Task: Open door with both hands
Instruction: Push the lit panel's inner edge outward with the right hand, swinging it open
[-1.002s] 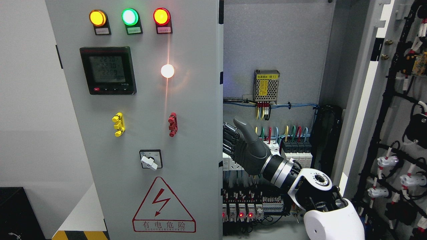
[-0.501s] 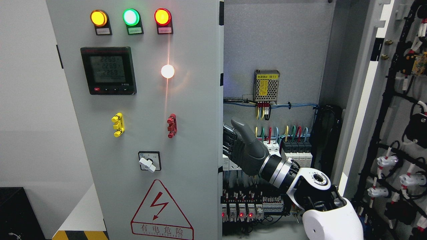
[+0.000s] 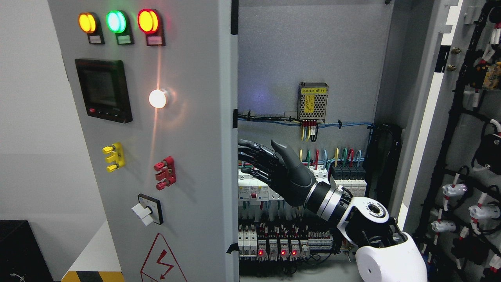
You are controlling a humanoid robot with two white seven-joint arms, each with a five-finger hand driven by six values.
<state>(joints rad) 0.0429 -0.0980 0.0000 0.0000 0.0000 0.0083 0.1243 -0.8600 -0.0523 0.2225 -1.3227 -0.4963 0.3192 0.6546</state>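
Nearest the camera, the right arm (image 3: 375, 231) rises from the lower right, and its robot hand (image 3: 274, 172) reaches into the cabinet with fingers (image 3: 250, 154) stretched out flat toward the left door (image 3: 188, 156), holding nothing. The fingertips sit just beside the door's inner edge; whether they actually touch it is hard to say, since the edge and the dark fingers run together there.

That door has swung outward over the last second: its face now stands at a sharper angle, the three lamps (image 3: 117, 22), the meter (image 3: 102, 90) and the rotary switch (image 3: 146, 209) have slid left, and the warning triangle (image 3: 162, 262) is cut off at the bottom. More of the inside is showing (a further column of white breakers (image 3: 250, 188) beside the hand). By that, the push looks to be working and the door is partly open, with more swing probably needed.

Further back, the power supply (image 3: 312, 101) hangs on the rear panel. The right door (image 3: 469, 137) stands wide open at the far right. The left arm is nowhere in view, and the meter's readout can no longer be made out.
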